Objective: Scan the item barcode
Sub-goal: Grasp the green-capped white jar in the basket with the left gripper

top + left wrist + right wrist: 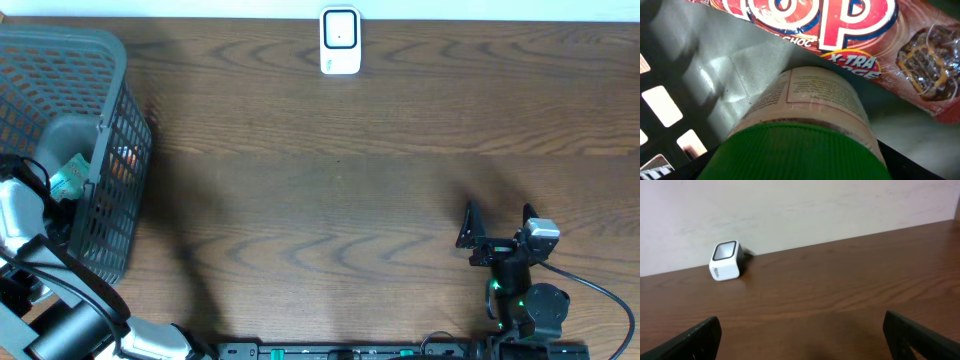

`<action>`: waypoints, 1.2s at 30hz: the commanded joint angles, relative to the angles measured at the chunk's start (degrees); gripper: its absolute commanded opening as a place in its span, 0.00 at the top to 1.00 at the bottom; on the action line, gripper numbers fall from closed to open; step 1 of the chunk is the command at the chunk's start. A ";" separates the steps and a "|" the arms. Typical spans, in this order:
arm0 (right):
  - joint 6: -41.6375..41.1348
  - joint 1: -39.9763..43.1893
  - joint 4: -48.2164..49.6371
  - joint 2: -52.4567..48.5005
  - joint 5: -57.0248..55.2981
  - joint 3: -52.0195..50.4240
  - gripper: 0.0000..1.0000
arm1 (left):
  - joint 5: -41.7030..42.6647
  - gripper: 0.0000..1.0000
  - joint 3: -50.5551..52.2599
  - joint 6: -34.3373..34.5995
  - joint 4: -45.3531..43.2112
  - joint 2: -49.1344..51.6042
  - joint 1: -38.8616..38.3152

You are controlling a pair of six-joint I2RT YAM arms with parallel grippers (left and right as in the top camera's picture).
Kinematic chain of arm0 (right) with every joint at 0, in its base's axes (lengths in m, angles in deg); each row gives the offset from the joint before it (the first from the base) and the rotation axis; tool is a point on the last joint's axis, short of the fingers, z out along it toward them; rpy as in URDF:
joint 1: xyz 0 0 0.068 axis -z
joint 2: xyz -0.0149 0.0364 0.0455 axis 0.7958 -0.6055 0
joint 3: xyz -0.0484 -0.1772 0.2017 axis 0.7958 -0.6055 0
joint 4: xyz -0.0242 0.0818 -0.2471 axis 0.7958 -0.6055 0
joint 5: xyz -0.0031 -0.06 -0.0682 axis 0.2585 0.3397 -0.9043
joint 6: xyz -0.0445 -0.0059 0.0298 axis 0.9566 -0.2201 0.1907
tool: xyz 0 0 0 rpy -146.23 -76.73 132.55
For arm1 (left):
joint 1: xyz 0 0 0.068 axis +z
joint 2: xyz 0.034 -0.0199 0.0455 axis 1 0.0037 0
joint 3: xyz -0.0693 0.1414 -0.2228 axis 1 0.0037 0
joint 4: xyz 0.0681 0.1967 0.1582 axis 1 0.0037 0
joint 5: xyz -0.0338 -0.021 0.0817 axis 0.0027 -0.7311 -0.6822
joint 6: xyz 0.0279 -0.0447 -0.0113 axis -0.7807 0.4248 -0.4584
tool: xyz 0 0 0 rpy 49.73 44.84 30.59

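The item closest to my left wrist camera is a jar with a cream printed label and a ribbed green lid, lying on the basket floor. My left gripper reaches down into the basket with the lid between its dark fingers; contact does not show. In the overhead view the left arm hangs over the basket and hides the gripper. The white barcode scanner stands at the table's far edge. My right gripper hovers open and empty over the wood.
A dark grey mesh basket stands at the table's left end. Inside it a red snack packet lies just beyond the jar, and a teal packet shows from above. Basket wall openings are close on the left.
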 commanded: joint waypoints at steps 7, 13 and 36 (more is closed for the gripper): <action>0.63 -0.39 -0.09 0.31 -0.26 -0.20 0.01 | -0.13 0.27 0.35 0.98 -0.61 -0.02 0.28; 0.63 -0.39 -0.09 0.31 -0.26 -0.20 0.01 | 2.01 0.27 -3.32 0.94 0.81 -2.60 0.28; 0.66 -0.39 -0.09 0.31 -0.26 -0.20 0.01 | 25.53 0.25 -12.81 4.61 -10.19 -40.11 0.26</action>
